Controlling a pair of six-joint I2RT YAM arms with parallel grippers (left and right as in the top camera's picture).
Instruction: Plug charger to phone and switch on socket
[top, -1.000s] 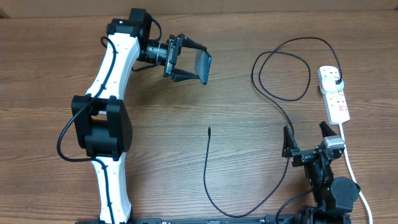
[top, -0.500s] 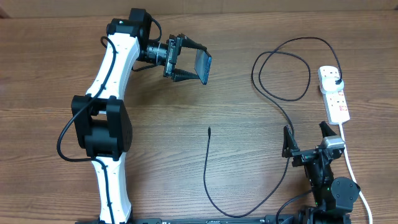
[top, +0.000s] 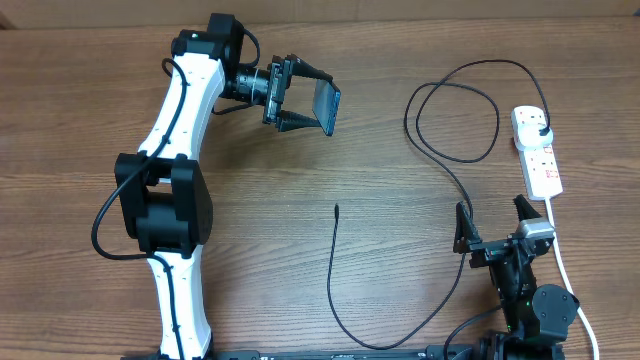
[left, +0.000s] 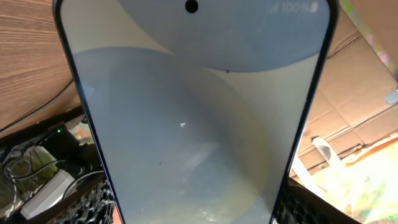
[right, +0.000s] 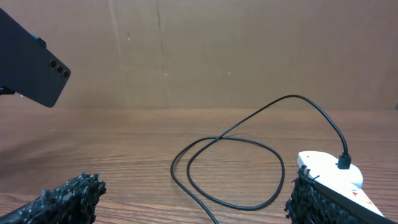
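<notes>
My left gripper (top: 300, 98) is shut on the phone (top: 327, 106) and holds it above the table at the back left. The phone's lit pale screen fills the left wrist view (left: 193, 118); its dark back with the camera lenses shows in the right wrist view (right: 31, 62). The charger, a thin black cable (top: 440, 160), loops across the table; its connector tip (top: 336, 209) lies free near the middle and its plug (top: 540, 131) sits in the white socket strip (top: 535, 150). The loop (right: 230, 168) and the strip (right: 329, 174) also show in the right wrist view. My right gripper (top: 495, 225) is open and empty at the front right.
The strip's thick white cord (top: 562, 260) runs down the right edge past my right arm. A brown cardboard wall (right: 217, 50) stands behind the table. The left arm's white links (top: 175, 150) cross the left side of the table.
</notes>
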